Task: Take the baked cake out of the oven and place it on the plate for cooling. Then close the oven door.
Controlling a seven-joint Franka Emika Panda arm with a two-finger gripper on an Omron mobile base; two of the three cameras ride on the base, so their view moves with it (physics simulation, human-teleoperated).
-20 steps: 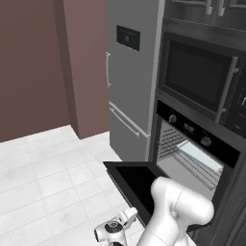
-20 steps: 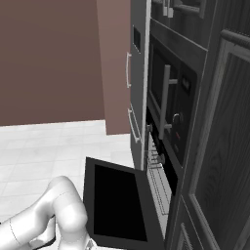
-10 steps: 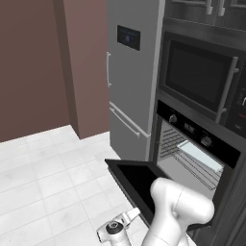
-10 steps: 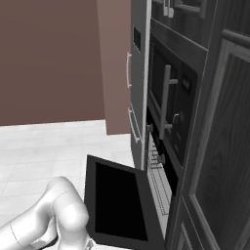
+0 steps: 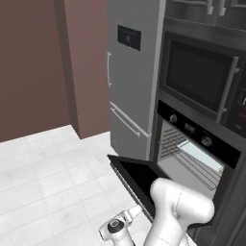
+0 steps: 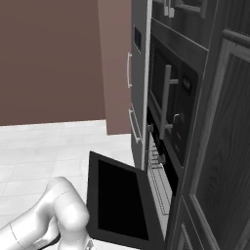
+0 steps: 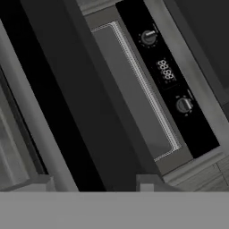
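Observation:
The black oven [image 5: 192, 161] stands with its oven door [image 5: 137, 178] dropped down and tilted, free edge toward me. Bare wire racks [image 5: 194, 166] show inside. My gripper [image 5: 129, 215] hangs low, just under the door's front edge. In the hand view I look up along the door's dark panel [image 7: 80, 112] at the two knobs and the display [image 7: 165, 70]. My gripper [image 7: 94, 181] is open, its tips wide apart. The silver bar handle [image 7: 31, 120] runs down beside the left tip. The cake and the plate are out of view.
A black microwave [image 5: 199, 77] sits above the oven and a steel fridge [image 5: 132, 81] stands to its left. A brown wall [image 5: 81, 62] lies beyond. Dark cabinets [image 6: 219, 146] flank the oven's right side. White tiled floor [image 5: 43, 182] spreads to the left.
The hand and the door's free edge have crept up very slightly; everything else is as before.

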